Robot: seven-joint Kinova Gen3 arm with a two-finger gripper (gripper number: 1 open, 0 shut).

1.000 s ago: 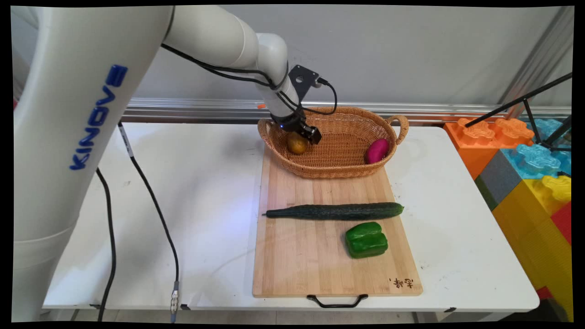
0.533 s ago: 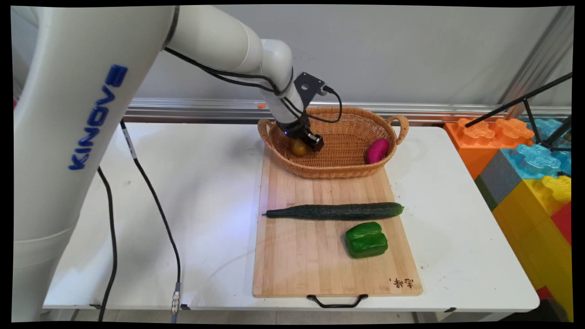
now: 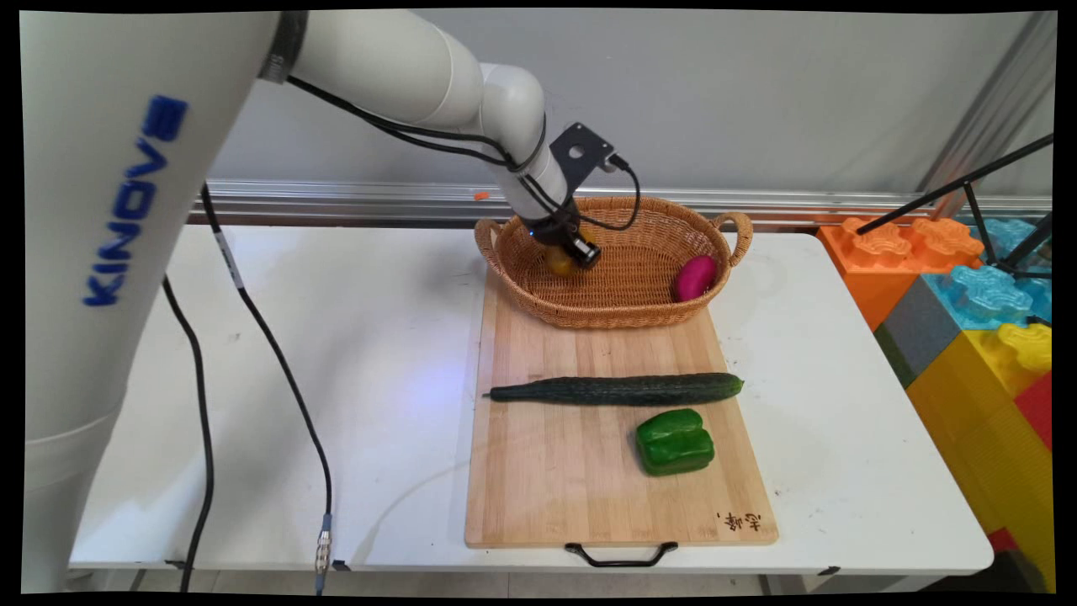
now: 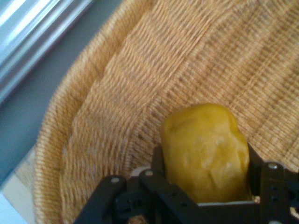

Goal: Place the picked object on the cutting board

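In the main view the black two-finger gripper (image 3: 575, 254) covers much of the small yellow-brown potato (image 3: 559, 262), so only its lower left side shows there. In the hand view the potato (image 4: 205, 151) fills the lower middle, and its underside is cut off by the gripper's (image 4: 205, 186) linkage at the bottom edge; the fingertips themselves lie behind or beside the potato and are hard to make out. The far rim of the oval woven wicker basket (image 3: 623, 316) is partly hidden behind the arm's wrist and the looping black cables.

The gripper is closed on the potato: in the hand view a black finger (image 4: 256, 170) presses against each flank, with no gap showing on either side. The potato sits inside the left half of the basket (image 4: 93, 140), over the woven floor near the left wall; whether it touches the weave cannot be told.

A magenta oval sweet potato (image 3: 694, 278) leans against the inner right wall of the basket, well apart from the gripper. The basket stands on the far end of a pale wooden cutting board (image 3: 547, 471) with a black wire handle at its near edge. On the board lie a long dark green cucumber (image 3: 618, 389), crosswise, and just nearer a blocky green bell pepper (image 3: 674, 442). The board rests on the white table (image 3: 379, 379).
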